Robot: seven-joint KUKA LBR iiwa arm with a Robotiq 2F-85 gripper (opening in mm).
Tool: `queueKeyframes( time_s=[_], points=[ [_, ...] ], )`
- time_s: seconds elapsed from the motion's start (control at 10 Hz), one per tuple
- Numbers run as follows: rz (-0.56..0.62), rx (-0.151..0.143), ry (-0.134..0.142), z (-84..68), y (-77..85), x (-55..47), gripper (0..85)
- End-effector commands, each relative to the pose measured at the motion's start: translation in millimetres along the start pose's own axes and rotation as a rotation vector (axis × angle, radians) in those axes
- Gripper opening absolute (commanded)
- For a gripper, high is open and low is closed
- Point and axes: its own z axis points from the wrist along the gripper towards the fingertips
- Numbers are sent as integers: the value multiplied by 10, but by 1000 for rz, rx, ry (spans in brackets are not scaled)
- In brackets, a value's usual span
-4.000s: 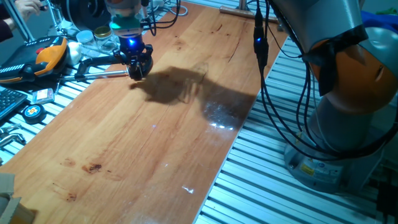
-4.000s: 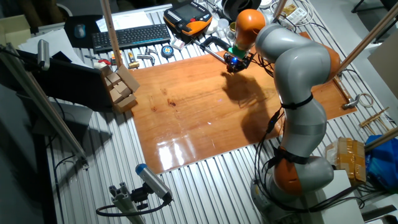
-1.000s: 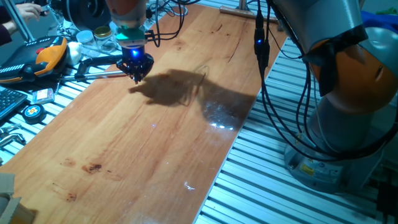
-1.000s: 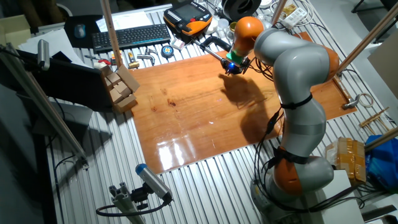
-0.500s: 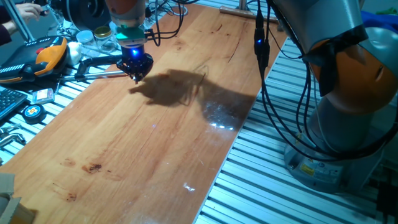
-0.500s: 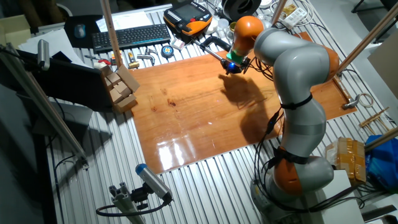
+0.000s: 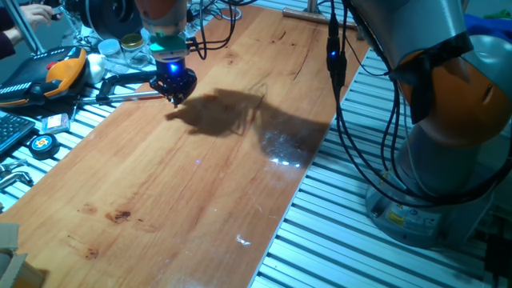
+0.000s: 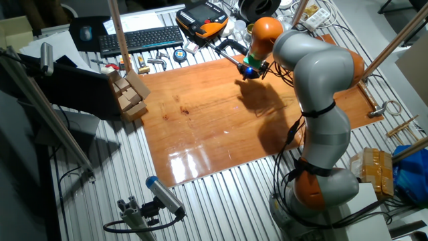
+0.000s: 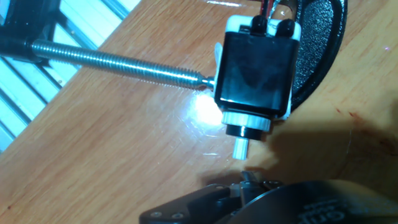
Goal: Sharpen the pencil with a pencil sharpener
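My gripper point(image 7: 174, 95) hangs over the far left edge of the wooden board point(image 7: 208, 184), its fingers drawn together to a point; it also shows in the other fixed view point(image 8: 249, 72). Just in front of it in the hand view is the pencil sharpener point(image 9: 252, 71): a black body with a white ring and a short white stub, joined to a threaded screw rod point(image 9: 118, 62). Its black clamp arm point(image 7: 120, 80) reaches left off the board. Blurred finger parts point(image 9: 242, 186) fill the bottom of the hand view. I cannot make out a pencil in any view.
An orange-and-black tool point(image 7: 60, 72), a large black spool point(image 7: 108, 16), a jar point(image 7: 132, 44) and a tape measure point(image 7: 42, 144) crowd the board's left side. A keyboard point(image 8: 137, 39) and wooden blocks point(image 8: 130, 94) lie beyond. The arm's base point(image 8: 321, 181) stands beside the board.
Since four seconds ago the gripper has narrowed from a wide rounded shape to a point and shifted slightly. Over the last second nothing has visibly moved.
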Motion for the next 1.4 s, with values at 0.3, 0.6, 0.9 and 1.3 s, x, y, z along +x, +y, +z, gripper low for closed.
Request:
queueKeyframes(
  time_s=[0.3,0.6,0.9,1.3],
  points=[
    [-12,-8,-6,1,5,1,0],
    [-17,-7,0,1,5,1,0],
    [-34,-19,-3,1,5,1,0],
    [-71,3,5,1,5,1,0]
  ],
)
